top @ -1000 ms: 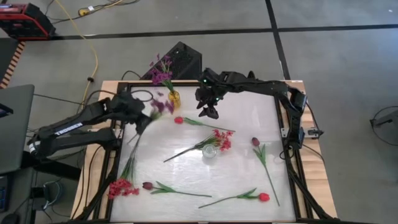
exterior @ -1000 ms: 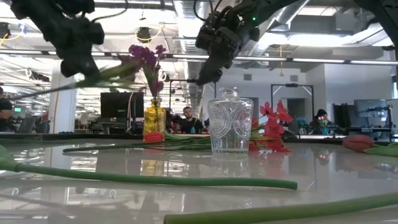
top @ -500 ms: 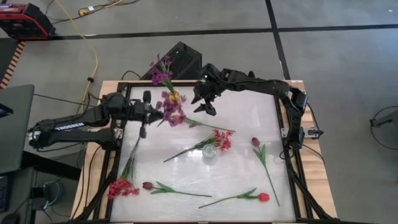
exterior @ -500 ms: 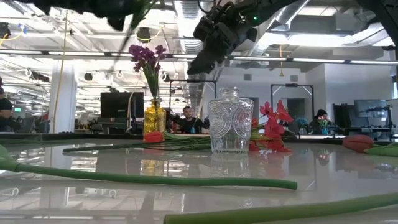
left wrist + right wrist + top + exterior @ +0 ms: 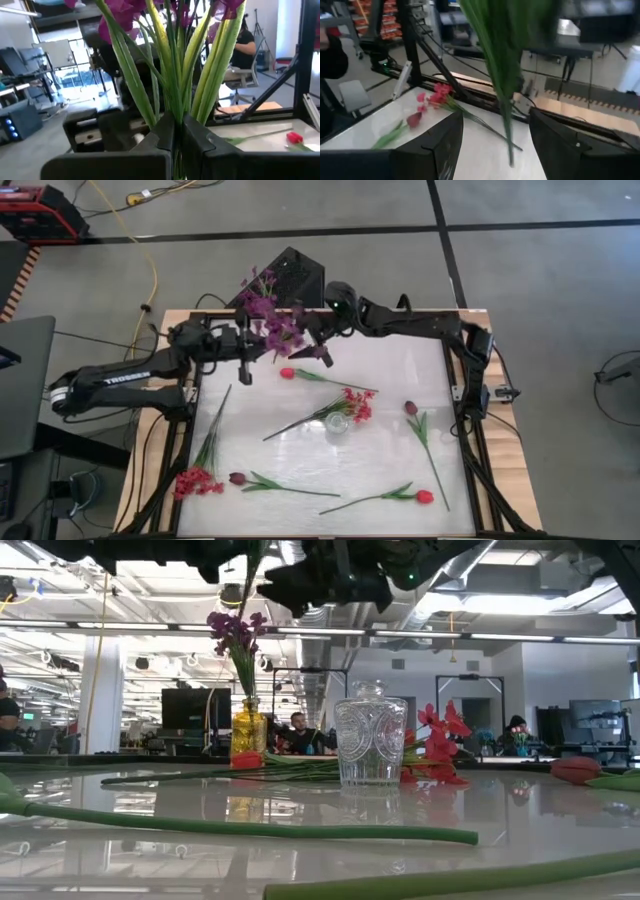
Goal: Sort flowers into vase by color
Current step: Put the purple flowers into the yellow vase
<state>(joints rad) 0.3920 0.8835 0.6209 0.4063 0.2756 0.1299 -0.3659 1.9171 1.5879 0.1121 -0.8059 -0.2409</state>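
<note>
Above the table's far edge, we see the left gripper (image 5: 175, 145) clamped on a purple flower spray's green stems (image 5: 172, 65), with the right gripper (image 5: 492, 137) spread wide around their lower end.

The desk (image 5: 300, 850) top is glossy and mirror-smooth with a wooden edge (image 5: 510, 470); the clear vase (image 5: 371, 743) is cut glass.

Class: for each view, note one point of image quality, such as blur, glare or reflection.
Low view: the glossy table mirrors the yellow vase.
Right wrist view: the green stem is blurred.
Left wrist view: the stems are sharp, the room soft.
High view: pale glare on the tabletop.
</note>
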